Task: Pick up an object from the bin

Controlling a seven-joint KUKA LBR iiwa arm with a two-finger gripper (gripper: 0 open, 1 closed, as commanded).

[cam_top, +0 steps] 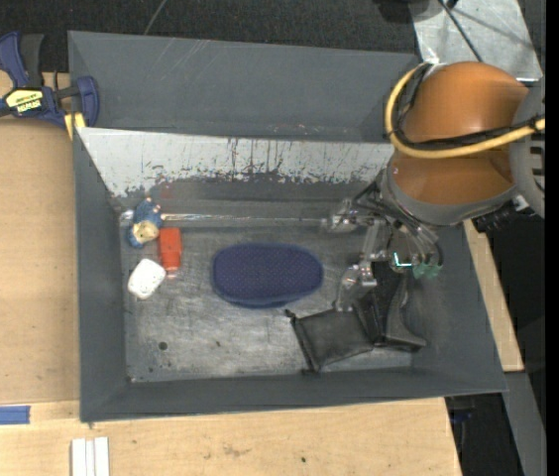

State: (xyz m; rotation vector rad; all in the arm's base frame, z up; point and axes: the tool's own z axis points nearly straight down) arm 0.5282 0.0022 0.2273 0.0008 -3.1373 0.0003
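Softness is my guess for the dark flat piece (329, 342) on the near-right floor of the bin (260, 97): light, limp, best pinched at an edge. The gripper (391, 310) hangs at its right end, and their dark shapes merge, so I cannot tell how open it is or whether it holds anything.

A glossy orange dome-shaped cover (455, 117) bulges at the upper right of the frame, with a yellow cable (458, 148) looped round it. Beneath it hang silvery metal brackets (359, 276), dark housing and a small green light (399, 260).
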